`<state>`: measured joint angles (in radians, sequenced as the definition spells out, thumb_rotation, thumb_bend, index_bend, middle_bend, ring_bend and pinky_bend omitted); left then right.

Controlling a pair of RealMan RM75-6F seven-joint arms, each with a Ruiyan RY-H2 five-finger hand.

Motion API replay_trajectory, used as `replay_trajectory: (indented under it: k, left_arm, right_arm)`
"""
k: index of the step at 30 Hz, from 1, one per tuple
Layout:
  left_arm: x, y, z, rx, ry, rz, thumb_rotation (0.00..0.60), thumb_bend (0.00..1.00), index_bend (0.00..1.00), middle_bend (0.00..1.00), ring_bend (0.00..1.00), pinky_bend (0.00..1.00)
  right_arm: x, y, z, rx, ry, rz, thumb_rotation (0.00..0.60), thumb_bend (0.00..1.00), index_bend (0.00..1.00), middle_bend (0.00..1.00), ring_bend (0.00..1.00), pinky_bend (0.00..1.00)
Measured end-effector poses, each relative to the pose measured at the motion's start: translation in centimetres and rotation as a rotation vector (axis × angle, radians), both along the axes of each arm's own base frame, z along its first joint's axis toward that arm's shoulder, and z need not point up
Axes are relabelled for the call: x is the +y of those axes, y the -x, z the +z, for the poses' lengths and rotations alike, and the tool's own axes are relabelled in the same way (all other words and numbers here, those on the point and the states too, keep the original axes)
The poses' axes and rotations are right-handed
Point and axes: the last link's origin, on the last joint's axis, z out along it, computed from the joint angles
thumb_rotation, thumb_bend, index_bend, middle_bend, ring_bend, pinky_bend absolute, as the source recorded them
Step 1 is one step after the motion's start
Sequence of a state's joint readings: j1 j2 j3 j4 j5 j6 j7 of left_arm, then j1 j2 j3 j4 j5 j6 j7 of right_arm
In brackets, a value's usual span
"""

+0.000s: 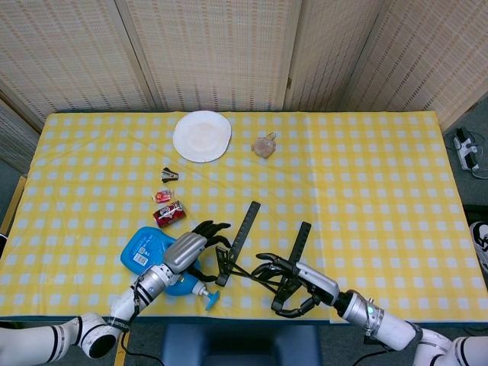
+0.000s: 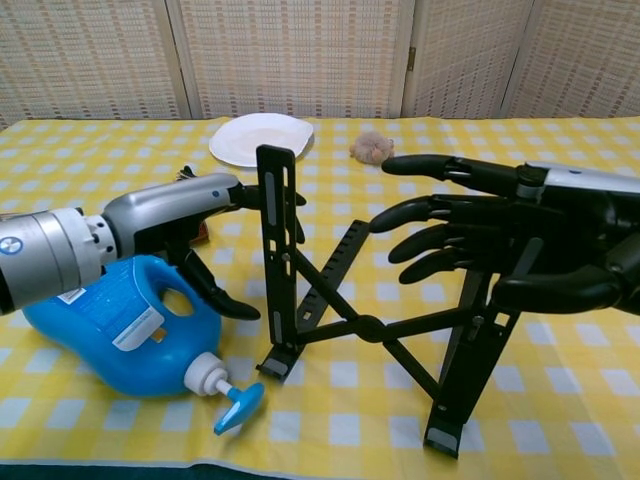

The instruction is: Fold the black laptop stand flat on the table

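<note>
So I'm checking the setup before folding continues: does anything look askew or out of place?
The blue detergent bottle lies on its side beside the still-open black laptop stand, near the left hand. Nothing looks spilled.
</note>
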<state>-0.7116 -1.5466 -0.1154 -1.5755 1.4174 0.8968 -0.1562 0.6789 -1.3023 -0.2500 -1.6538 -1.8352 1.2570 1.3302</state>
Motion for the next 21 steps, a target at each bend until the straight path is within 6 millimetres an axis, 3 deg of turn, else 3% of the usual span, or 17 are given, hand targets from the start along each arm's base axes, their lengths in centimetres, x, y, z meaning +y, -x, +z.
replay_trajectory:
  k: [21]
  left_arm:
    - [0.5,-0.5,-3.0,0.004,0.014,0.072,0.6,0.25,0.55,0.19,0.16,0.0]
  right_arm:
    - [-0.3,0.4,-0.1,0.0,-0.002,-0.018,0.6,0.27,0.08,0.21,0.22,0.2]
